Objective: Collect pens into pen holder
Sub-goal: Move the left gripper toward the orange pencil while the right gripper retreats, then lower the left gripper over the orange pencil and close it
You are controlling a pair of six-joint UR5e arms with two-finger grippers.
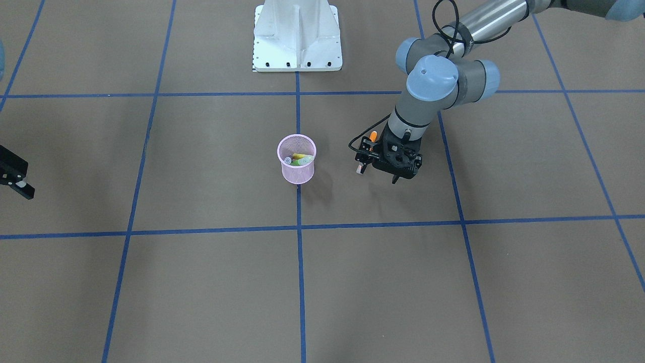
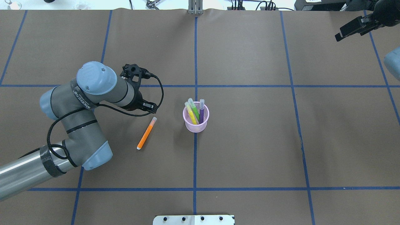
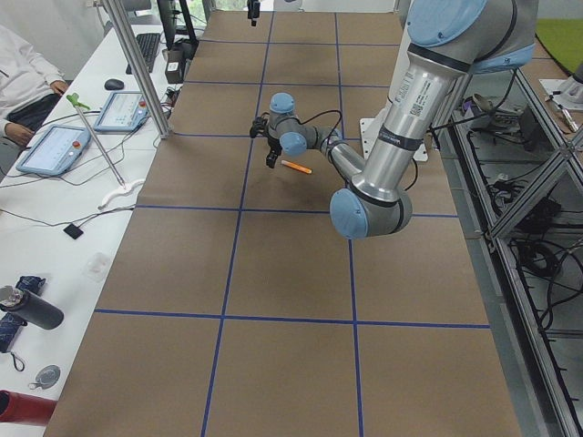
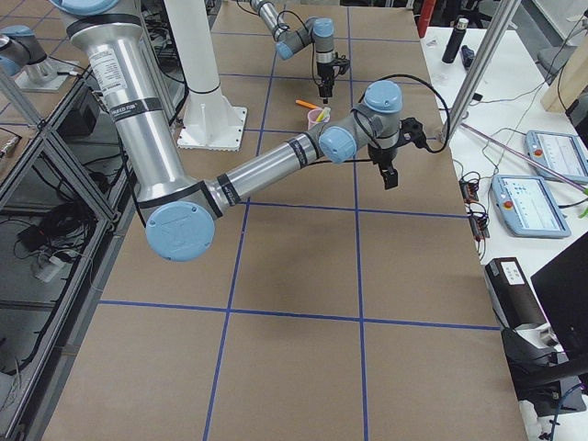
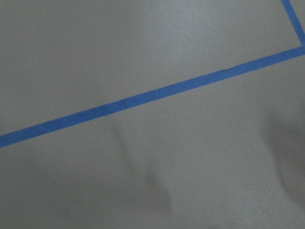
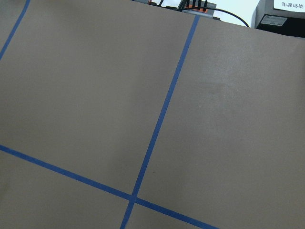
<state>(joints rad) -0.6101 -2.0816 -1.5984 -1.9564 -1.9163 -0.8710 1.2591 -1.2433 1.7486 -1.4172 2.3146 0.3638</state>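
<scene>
The pink mesh pen holder point(image 2: 196, 122) stands upright near the table's middle, with a yellow, a green and a purple pen point(image 2: 201, 110) in it. One orange pen point(image 2: 146, 133) lies flat on the table to its left. My left gripper point(image 1: 378, 174) hangs low over the table just beyond that pen's capped end, open, with nothing between its fingers. In the front view only the pen's two ends show behind the gripper. My right gripper point(image 1: 29, 180) is far off at the table's right edge, open and empty.
Brown paper with a grid of blue tape lines covers the table point(image 2: 250, 150). The white robot base point(image 1: 296, 38) stands at the near edge. A person sits at a side desk with tablets point(image 3: 55, 146) beyond the far side.
</scene>
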